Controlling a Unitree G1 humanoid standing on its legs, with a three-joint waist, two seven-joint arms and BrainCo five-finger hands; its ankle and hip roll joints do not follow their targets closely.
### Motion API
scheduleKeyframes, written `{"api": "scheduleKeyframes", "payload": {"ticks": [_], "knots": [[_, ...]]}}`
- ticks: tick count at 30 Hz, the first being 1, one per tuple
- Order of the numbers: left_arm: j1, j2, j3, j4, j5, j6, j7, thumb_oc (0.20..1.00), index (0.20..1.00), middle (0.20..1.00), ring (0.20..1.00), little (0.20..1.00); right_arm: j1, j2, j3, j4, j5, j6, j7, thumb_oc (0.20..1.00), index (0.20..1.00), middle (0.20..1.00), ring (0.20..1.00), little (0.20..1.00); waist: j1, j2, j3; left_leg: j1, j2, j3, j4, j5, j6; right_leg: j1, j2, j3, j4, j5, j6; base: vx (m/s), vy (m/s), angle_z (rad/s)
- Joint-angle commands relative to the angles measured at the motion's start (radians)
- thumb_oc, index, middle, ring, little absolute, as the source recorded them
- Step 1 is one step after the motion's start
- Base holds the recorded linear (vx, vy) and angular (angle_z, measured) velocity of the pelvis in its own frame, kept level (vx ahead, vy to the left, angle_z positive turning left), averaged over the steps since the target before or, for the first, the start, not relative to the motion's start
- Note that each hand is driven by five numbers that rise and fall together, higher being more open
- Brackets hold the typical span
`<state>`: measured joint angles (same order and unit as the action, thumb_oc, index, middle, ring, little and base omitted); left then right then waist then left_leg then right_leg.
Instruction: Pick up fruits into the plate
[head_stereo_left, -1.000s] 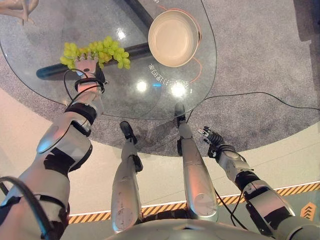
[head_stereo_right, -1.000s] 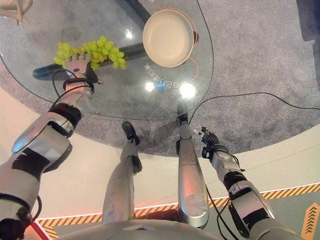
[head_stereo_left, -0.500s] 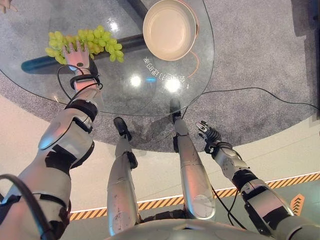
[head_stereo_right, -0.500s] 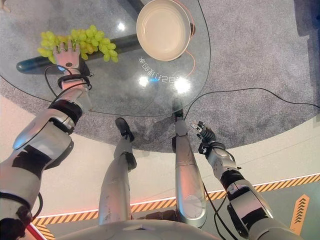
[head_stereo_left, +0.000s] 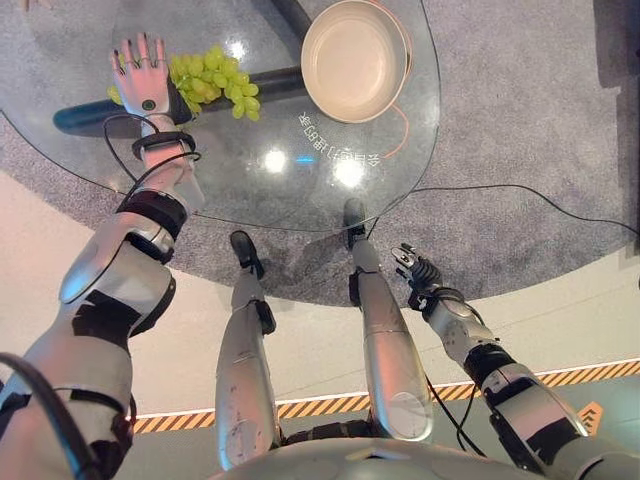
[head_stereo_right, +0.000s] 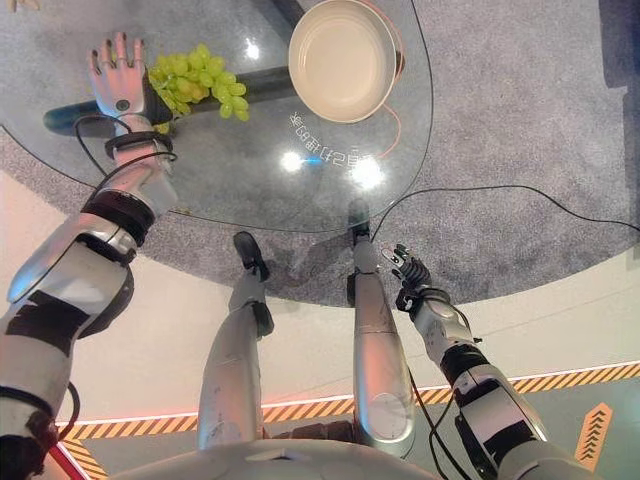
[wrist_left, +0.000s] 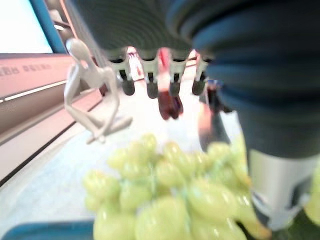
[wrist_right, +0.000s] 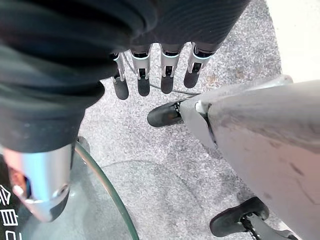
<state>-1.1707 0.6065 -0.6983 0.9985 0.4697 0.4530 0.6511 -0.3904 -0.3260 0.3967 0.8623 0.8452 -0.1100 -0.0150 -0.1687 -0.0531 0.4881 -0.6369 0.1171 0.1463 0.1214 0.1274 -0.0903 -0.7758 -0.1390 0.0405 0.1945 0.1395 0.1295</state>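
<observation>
A bunch of green grapes (head_stereo_left: 215, 80) lies on the round glass table (head_stereo_left: 250, 180), left of a cream plate (head_stereo_left: 355, 60) that holds nothing. My left hand (head_stereo_left: 140, 75) is stretched over the left end of the bunch with its fingers straight and spread. The left wrist view has the grapes (wrist_left: 170, 200) just under the palm and the thumb (wrist_left: 272, 190) beside them, curled round nothing. My right hand (head_stereo_left: 420, 275) hangs low beside the table's near edge, fingers (wrist_right: 150, 75) relaxed, holding nothing.
A white figurine (wrist_left: 92, 90) stands on the table beyond the grapes. A dark bar (head_stereo_left: 285, 82) runs under the glass between grapes and plate. A thin orange cord (head_stereo_left: 400, 110) curves round the plate. The glass edge (wrist_right: 100, 185) lies close to my right hand.
My left hand has reached forward from the near side of the grapes to over the bunch's left end, fingers still spread. The camera has shifted. The right hand has stayed put.
</observation>
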Motion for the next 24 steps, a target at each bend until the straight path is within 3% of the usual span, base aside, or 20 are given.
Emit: {"api": "scheduleKeyframes", "payload": {"ticks": [1, 9, 15, 24], "knots": [[0.021, 0.089, 0.101, -0.044, 0.022, 0.006, 0.047, 1.000, 1.000, 1.000, 1.000, 1.000, 0.108, 0.009, -0.039, -0.079, 0.027, -0.023, -0.006, 1.000, 1.000, 1.000, 1.000, 1.000, 0.013, 0.017, 0.032, -0.021, -0.111, -0.063, 0.103, -0.126, 0.057, 0.001, 0.127, -0.039, 0.090, -0.082, -0.067, 0.04, 0.000, 0.02], [0.036, 0.099, 0.092, -0.041, 0.045, 0.031, -0.067, 1.000, 1.000, 1.000, 1.000, 1.000, 0.115, -0.006, -0.058, -0.087, 0.022, -0.013, -0.003, 1.000, 1.000, 1.000, 1.000, 1.000, 0.014, 0.030, 0.032, -0.041, -0.124, -0.067, 0.155, -0.143, 0.064, -0.014, 0.120, -0.043, 0.133, -0.098, -0.067, 0.05, 0.031, 0.02], [-0.025, 0.083, 0.036, 0.029, 0.050, 0.023, -0.173, 1.000, 1.000, 1.000, 1.000, 1.000, 0.100, -0.016, -0.045, -0.083, 0.038, -0.018, 0.010, 1.000, 1.000, 1.000, 1.000, 1.000, -0.004, 0.016, 0.032, -0.081, -0.129, -0.065, 0.205, -0.158, 0.075, -0.049, 0.134, -0.029, 0.175, -0.107, -0.071, 0.04, 0.038, -0.01], [-0.115, 0.062, -0.015, 0.118, 0.007, 0.038, -0.177, 1.000, 1.000, 1.000, 1.000, 1.000, 0.105, -0.025, -0.029, -0.108, 0.065, -0.031, 0.029, 1.000, 1.000, 1.000, 1.000, 1.000, -0.040, -0.005, 0.032, -0.145, -0.131, -0.056, 0.269, -0.182, 0.084, -0.109, 0.155, -0.005, 0.208, -0.104, -0.078, 0.02, 0.014, -0.03]]}}
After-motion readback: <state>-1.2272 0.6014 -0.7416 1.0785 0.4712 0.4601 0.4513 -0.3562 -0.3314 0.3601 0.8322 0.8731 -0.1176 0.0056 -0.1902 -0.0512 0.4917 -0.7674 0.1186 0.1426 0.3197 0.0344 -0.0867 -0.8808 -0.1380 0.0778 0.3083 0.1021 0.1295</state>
